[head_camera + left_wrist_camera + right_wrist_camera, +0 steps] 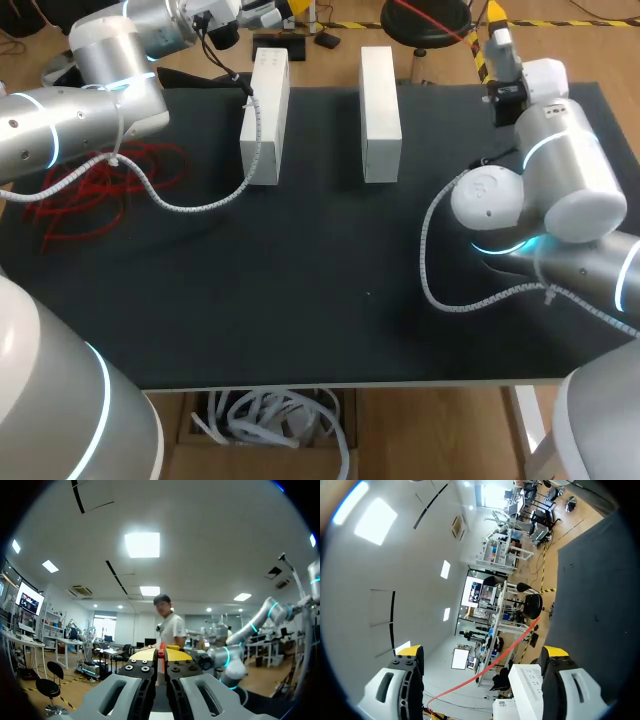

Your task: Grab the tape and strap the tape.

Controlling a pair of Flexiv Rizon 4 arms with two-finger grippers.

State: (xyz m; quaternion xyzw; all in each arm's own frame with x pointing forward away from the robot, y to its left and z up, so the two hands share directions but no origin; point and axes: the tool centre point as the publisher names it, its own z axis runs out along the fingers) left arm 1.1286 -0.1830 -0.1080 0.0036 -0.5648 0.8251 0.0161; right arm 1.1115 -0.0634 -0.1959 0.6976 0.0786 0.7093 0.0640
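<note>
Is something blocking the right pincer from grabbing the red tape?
No, nothing visible blocks it. The red tape already runs through the gap between the open fingers of the right pincer, touching neither. A white block shows beside one finger, clear of the tape.

A robotics lab, set up as a test bench. Two pale grey arms, the left arm (60, 130) and the right arm (560, 180), each with glowing blue rings at the joints, reach in over one worktop (300, 320) covered by a plain black mat. A spiral-wrapped cable (190, 207) trails from the left arm across the mat, and another spiral-wrapped lead (430, 270) loops beside the right arm. Two plain white blocks (380, 110) stand side by side like fixtures, and a tangle of thin red tape (90, 185) lies loose as test material
</note>
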